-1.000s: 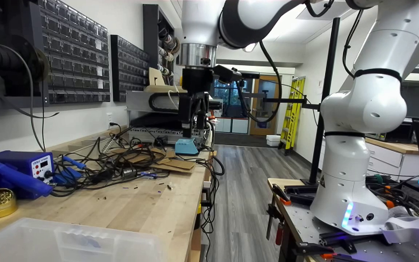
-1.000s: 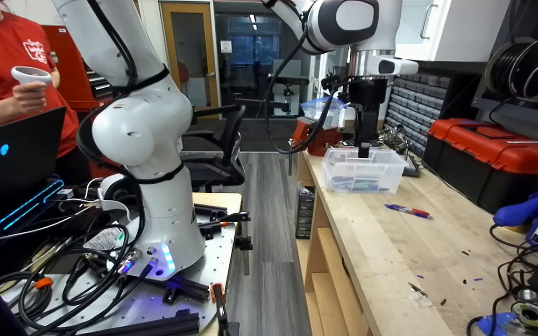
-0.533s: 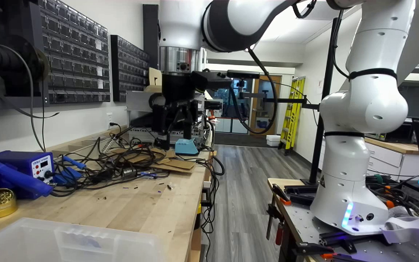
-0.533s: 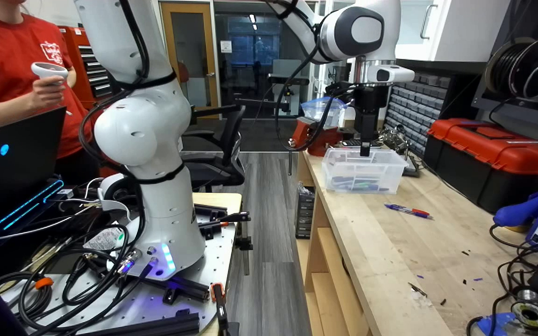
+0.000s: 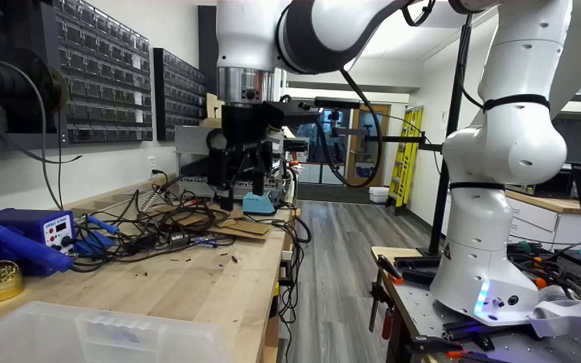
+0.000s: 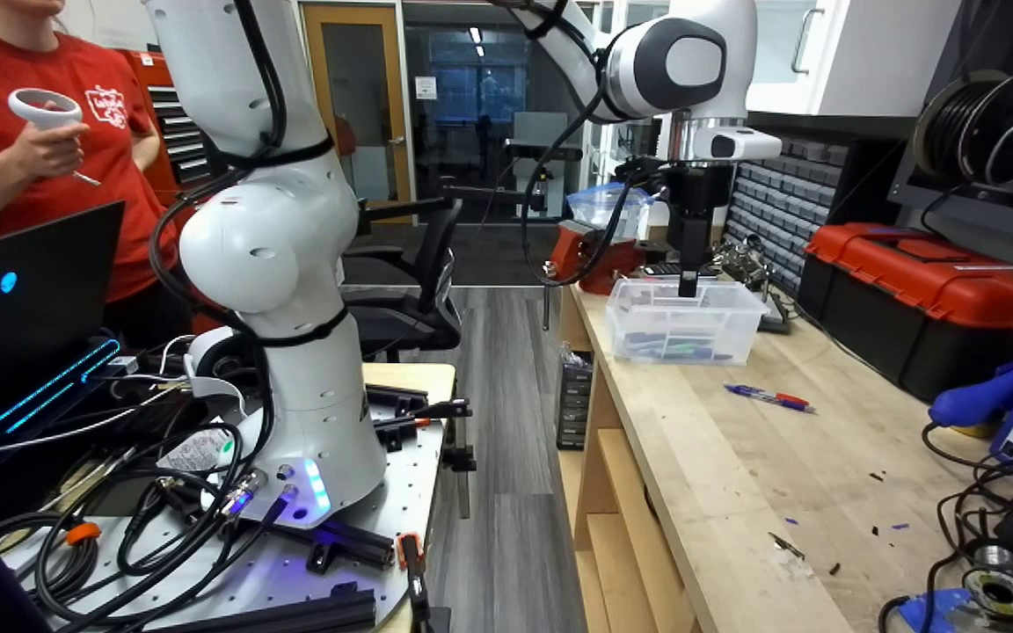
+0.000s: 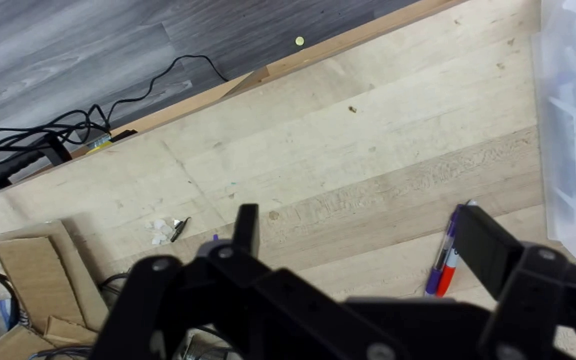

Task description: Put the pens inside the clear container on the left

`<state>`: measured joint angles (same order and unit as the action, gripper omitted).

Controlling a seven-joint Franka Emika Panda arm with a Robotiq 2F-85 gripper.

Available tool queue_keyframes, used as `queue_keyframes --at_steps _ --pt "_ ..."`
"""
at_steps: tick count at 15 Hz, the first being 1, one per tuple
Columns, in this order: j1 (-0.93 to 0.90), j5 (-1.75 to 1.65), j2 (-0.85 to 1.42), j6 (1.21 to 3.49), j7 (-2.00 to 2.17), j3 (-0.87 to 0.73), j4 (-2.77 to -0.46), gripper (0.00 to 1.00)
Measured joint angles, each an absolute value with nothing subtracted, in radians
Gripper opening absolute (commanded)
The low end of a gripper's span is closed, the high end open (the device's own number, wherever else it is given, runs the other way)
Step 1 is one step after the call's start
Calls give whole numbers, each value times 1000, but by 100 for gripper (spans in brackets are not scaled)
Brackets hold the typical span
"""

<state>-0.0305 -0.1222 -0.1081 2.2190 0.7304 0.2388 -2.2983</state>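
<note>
The red-and-white pen (image 7: pixel 448 275) and a clear pen with purple ends (image 7: pixel 434 280) lie side by side on the wooden table; the pair also shows in an exterior view (image 6: pixel 770 398). The clear container (image 6: pixel 682 338) stands just beyond them and holds several pens. It also shows at the right of the wrist view (image 7: pixel 563 150) and at the front of an exterior view (image 5: pixel 119 327). My gripper (image 7: pixel 365 230) points down, wide open and empty, above the table. In the wrist view its right finger covers part of the pens. The gripper also shows in both exterior views (image 5: pixel 242 195) (image 6: pixel 688 283).
A red and black toolbox (image 6: pixel 937 299) stands along the wall. A blue soldering station (image 5: pixel 43 234), tangled cables (image 5: pixel 169 222) and cardboard pieces (image 5: pixel 240 228) lie along the table. A red vise (image 6: pixel 599 259) is behind the container. Small scraps lie on the table.
The gripper has turned about its upright axis, so both fingers now show apart in an exterior view. There it has shifted left and slightly down. The pens and container have not moved.
</note>
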Motion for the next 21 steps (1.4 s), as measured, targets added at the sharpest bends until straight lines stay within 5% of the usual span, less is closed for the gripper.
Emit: queue_keyframes --at_steps 21 --pt "-176 -308 336 2388 967 82 -1975 100"
